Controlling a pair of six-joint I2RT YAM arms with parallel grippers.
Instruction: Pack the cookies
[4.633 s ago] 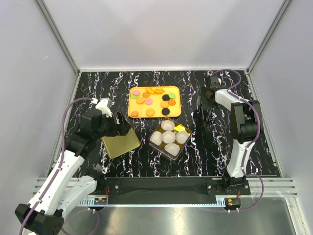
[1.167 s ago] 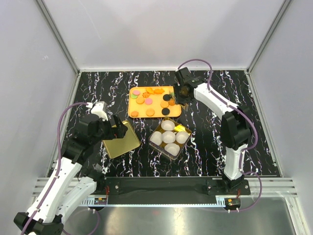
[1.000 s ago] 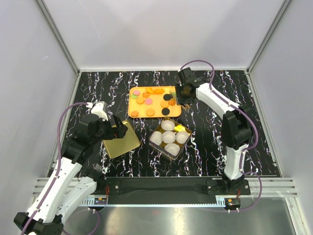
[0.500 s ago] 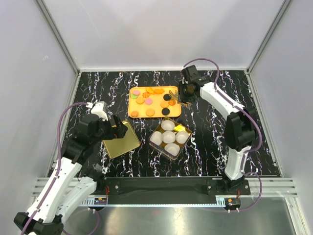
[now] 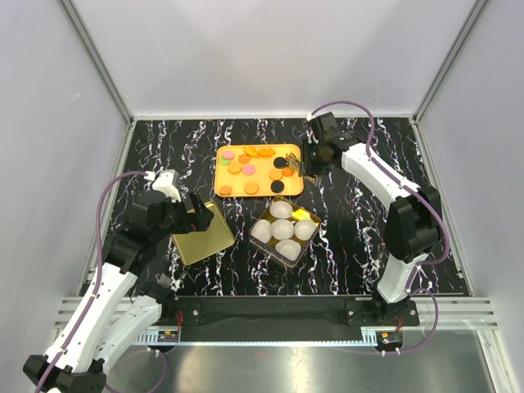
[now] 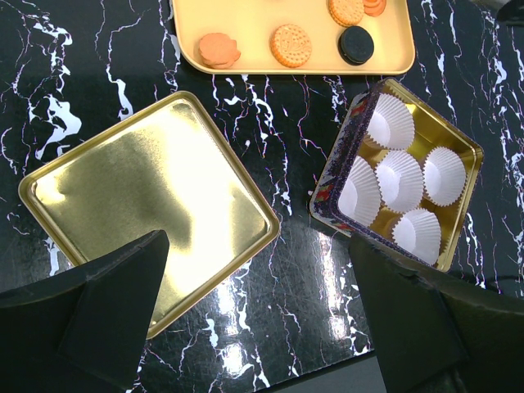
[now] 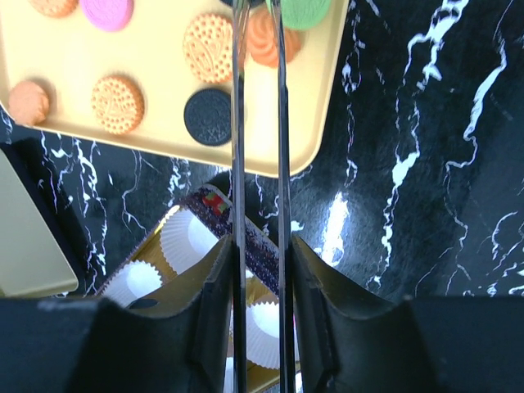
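The cookies [image 5: 251, 187] lie spread on an orange tray [image 5: 258, 194]: mostly orange rounds, with two black ones [image 7: 209, 116], two pink ones [image 7: 106, 12] and two green ones [image 7: 304, 10]. My right gripper [image 5: 302, 167] carries two long thin blades and hovers over the tray's right end. The blades stand a narrow gap apart, open, with a ridged orange cookie [image 7: 262, 41] seen between them. Their tips run off the top of the wrist view, so contact cannot be told. My left gripper [image 6: 262, 278] is wide open above the table by the gold lid [image 6: 147, 205], holding nothing.
A square tin [image 5: 285, 231] with several white paper cups [image 6: 399, 176] sits just in front of the tray, at an angle. The gold lid [image 5: 202, 237] lies flat to its left. The table is black marble, with white walls on three sides.
The right arm has risen and moved left to the tray's right end, and its blades have drawn closer together. The left arm has not moved.
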